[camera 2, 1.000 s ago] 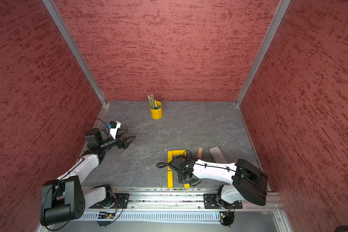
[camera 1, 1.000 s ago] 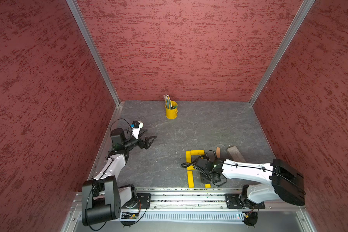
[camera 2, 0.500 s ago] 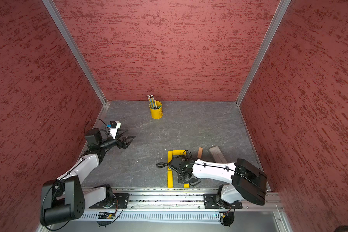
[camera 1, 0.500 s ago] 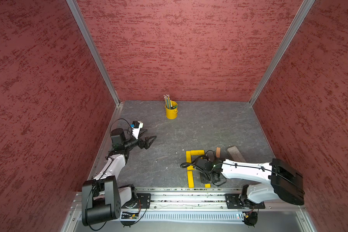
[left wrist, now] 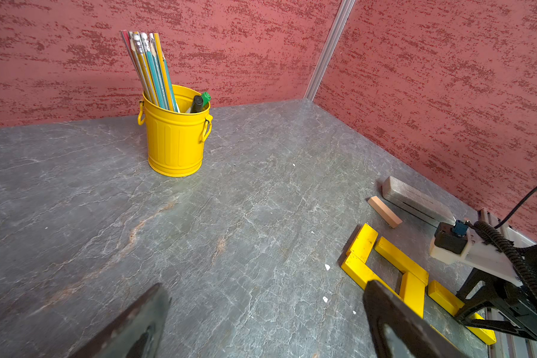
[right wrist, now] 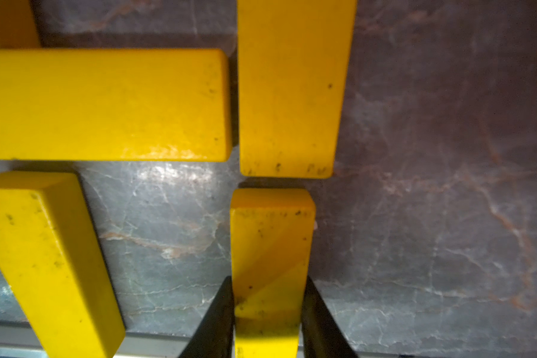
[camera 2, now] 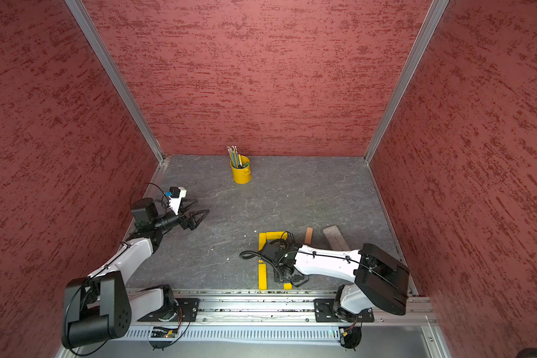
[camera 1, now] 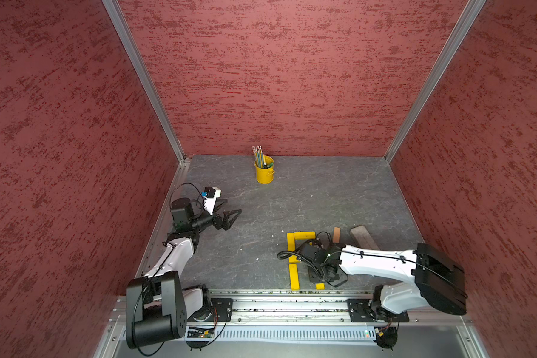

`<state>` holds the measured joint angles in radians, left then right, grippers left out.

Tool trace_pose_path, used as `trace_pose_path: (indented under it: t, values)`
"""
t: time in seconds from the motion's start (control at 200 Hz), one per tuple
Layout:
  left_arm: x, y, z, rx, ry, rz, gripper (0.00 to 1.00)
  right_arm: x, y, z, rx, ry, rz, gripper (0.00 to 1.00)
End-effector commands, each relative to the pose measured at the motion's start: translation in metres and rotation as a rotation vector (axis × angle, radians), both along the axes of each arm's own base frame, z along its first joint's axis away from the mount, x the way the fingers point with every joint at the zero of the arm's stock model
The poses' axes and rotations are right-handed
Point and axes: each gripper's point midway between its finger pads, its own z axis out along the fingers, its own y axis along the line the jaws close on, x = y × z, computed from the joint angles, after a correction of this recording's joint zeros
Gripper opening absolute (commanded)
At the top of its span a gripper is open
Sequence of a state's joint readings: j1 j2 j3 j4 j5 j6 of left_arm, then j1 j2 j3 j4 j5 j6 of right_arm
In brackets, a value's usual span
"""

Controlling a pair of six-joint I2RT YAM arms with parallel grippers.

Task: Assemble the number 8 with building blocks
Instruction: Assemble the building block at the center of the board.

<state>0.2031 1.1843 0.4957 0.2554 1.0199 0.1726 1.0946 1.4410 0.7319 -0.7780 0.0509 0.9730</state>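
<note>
Right fingers (right wrist: 217,319) clamp yellow plank (right wrist: 270,241) at bench (camera 1: 261,241) near edge, narrow gap to next plank (right wrist: 289,93). Left fingers (camera 1: 233,214) wide, bare bench around.

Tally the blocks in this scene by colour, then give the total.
yellow planks: 6
tan plank: 1
grey slab: 1
Total: 8
</note>
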Motion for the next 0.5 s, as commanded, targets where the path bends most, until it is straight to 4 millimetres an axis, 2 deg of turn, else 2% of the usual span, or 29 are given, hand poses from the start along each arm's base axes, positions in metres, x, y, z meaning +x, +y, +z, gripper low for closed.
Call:
trace_pose_path:
  t: [0.0, 0.496]
  values:
    - [0.0014, 0.0021, 0.0074, 0.006, -0.038, -0.004, 1.0, 0.0126, -0.0019, -0.011, -0.017, -0.053, -0.033, 0.3]
    - [0.002, 0.0023, 0.0067, 0.006, -0.038, -0.003, 1.0, 0.0162, -0.0094, -0.0116, -0.037, -0.058, -0.047, 0.31]
